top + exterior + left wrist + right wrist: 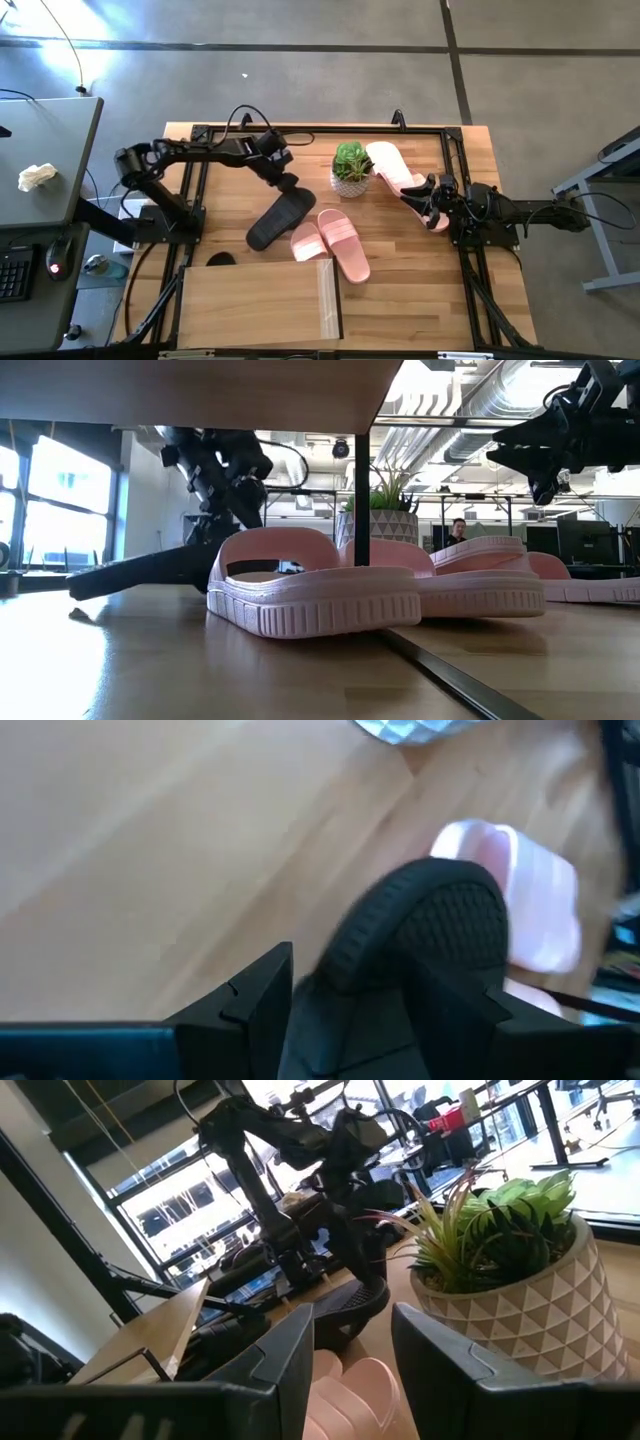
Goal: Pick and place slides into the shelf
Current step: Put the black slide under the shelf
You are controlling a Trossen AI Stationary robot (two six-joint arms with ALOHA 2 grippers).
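Note:
My left gripper (290, 188) is shut on a black slide (280, 220) left of the table's middle. Two pink slides (335, 245) lie side by side on the table just right of it, soles down. A third pink slide (392, 165) lies at the far right beside the plant. My right gripper (418, 195) hovers level above that slide's near end, open and touching nothing. The light-wood shelf (255, 300) stands at the near edge. A dark shape (220, 259) shows at its far left corner. My left gripper pinches the black slide's far end (430, 920) between its two fingers (255, 990), one on each side. The fingers slant down from the table's far left. The held end is raised and the slide slopes down to its near end (85, 585), low by the tabletop.
A small potted plant (351, 168) in a white faceted pot stands at the far middle, between the two grippers. A black frame (200, 200) runs along the table's edges. In the low view the shelf's top panel (200, 390) spans overhead with an upright divider (362, 490).

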